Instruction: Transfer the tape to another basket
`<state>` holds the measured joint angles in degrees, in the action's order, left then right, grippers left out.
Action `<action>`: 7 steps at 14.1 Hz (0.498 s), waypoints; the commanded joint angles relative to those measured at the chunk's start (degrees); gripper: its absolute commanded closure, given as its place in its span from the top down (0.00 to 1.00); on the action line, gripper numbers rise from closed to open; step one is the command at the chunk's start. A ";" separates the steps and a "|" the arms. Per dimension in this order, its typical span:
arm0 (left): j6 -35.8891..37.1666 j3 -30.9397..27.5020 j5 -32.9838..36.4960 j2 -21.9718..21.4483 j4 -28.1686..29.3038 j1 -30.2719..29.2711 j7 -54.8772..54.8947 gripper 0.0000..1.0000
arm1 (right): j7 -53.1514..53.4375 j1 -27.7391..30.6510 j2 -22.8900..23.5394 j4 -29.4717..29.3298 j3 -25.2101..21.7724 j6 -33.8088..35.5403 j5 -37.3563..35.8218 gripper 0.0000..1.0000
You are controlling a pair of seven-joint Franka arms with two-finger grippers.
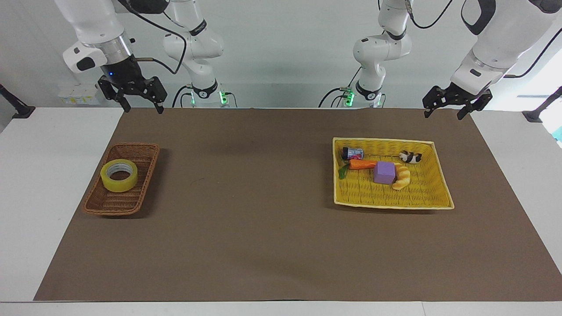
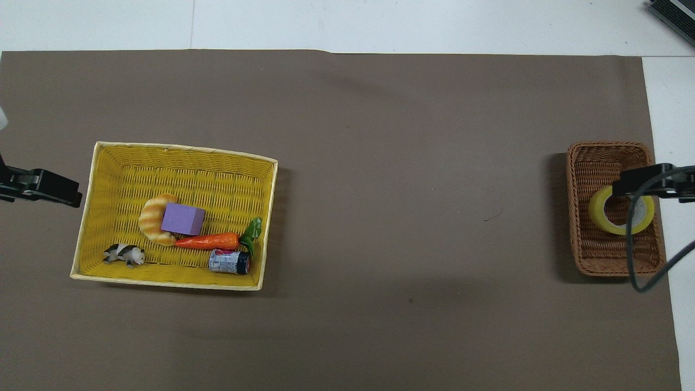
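The tape (image 1: 119, 175) lies flat, hole up, in the brown basket (image 1: 145, 175) at the right arm's end of the surface. The right tool (image 1: 137, 104) hangs high above it with fingers spread, empty, so the tape sits straight below. The left tool (image 1: 452, 107), also spread, waits beside the yellow basket (image 1: 443, 193), well apart.

Bright, even, diffuse light from above. Soft short shadows beside dark reddish-brown woven wicker basket (image 1: 121, 179) and bright yellow rectangular woven basket (image 1: 432, 193). Matte brown table mat (image 1: 263, 245) glare-free. Sharp focus, no blur.
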<state>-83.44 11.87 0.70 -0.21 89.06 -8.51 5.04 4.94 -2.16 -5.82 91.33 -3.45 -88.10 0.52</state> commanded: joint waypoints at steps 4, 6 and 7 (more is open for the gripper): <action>1.00 0.52 0.71 0.30 -0.91 -0.63 0.50 1.00 | 7.18 -0.30 -1.74 2.01 3.00 -0.31 -1.40 1.00; 1.08 0.52 0.71 0.30 -0.91 -0.63 0.50 1.00 | 7.54 -0.31 -1.83 2.10 3.54 0.21 -1.22 1.00; 1.08 0.52 0.71 0.30 -0.91 -0.63 0.50 1.00 | 7.20 -0.22 -1.83 1.84 3.54 0.73 -0.70 1.00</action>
<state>-83.44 11.87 0.70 -0.21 89.06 -8.51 5.04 11.20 -2.57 -6.52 91.84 -0.23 -86.88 0.44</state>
